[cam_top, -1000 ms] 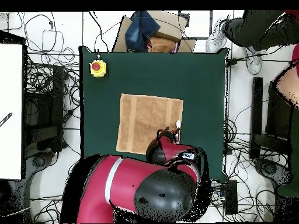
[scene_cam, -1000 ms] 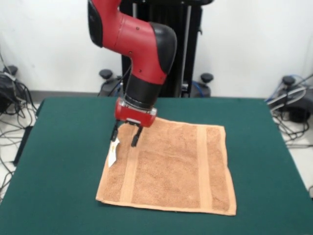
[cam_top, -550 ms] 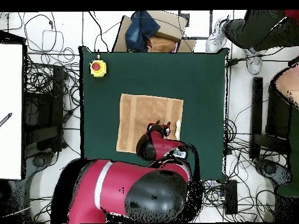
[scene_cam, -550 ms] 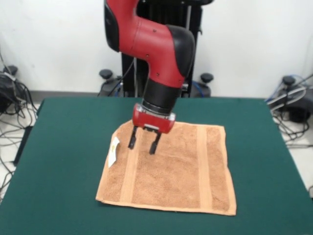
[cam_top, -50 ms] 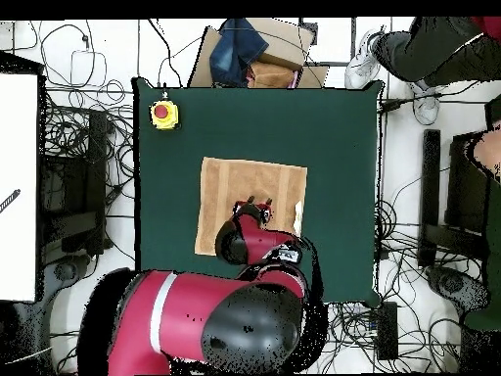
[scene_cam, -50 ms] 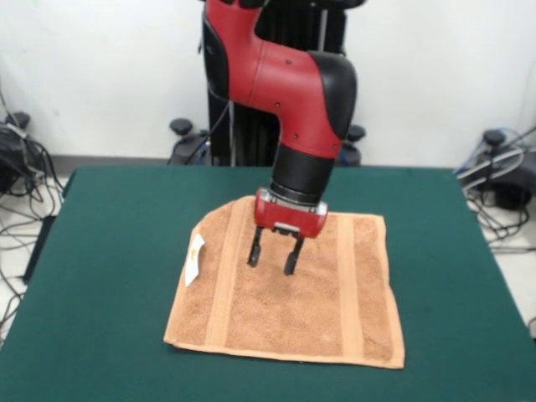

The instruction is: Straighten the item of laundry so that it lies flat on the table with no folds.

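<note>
The item of laundry [scene_cam, -50 ms: 285, 297] is an orange-tan terry towel spread nearly square on the green table [scene_cam, -50 ms: 109, 251], with two woven bands and a white tag [scene_cam, -50 ms: 194, 258] on its left edge. From above, the item of laundry [cam_top, -50 ms: 225, 191] lies near the middle of the table [cam_top, -50 ms: 333, 137], partly covered by the arm. My gripper [scene_cam, -50 ms: 273, 255] hangs open just above the towel's upper middle, with nothing between its fingers; seen from overhead the gripper [cam_top, -50 ms: 252, 206] is over the towel's centre.
A yellow box with a red button [cam_top, -50 ms: 163, 115] stands at a table corner. Cardboard and a blue cloth [cam_top, -50 ms: 245, 54] lie off the far edge. A person's legs and shoes [cam_top, -50 ms: 411, 54] show at the top right. Cables cover the floor around.
My gripper has swung from the towel's tag-side corner across to above its upper middle, staying open. The towel has not moved.
</note>
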`<action>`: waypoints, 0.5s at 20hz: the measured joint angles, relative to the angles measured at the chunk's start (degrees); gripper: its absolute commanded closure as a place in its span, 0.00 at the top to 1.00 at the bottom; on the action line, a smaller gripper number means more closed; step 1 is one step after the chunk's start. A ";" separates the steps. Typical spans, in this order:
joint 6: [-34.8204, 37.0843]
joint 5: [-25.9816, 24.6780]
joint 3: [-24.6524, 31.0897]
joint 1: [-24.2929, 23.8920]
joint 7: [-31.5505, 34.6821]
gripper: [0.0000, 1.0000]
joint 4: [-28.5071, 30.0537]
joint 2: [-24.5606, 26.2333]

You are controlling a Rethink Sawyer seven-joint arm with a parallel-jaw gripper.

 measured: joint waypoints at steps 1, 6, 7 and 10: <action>-0.08 0.40 0.04 0.10 0.00 1.00 -0.08 0.20; -1.25 7.10 0.12 1.67 0.00 1.00 -1.03 2.66; -1.40 8.65 0.12 2.16 0.00 1.00 -1.25 3.13; -1.46 13.87 0.12 4.09 0.00 1.00 -1.66 4.29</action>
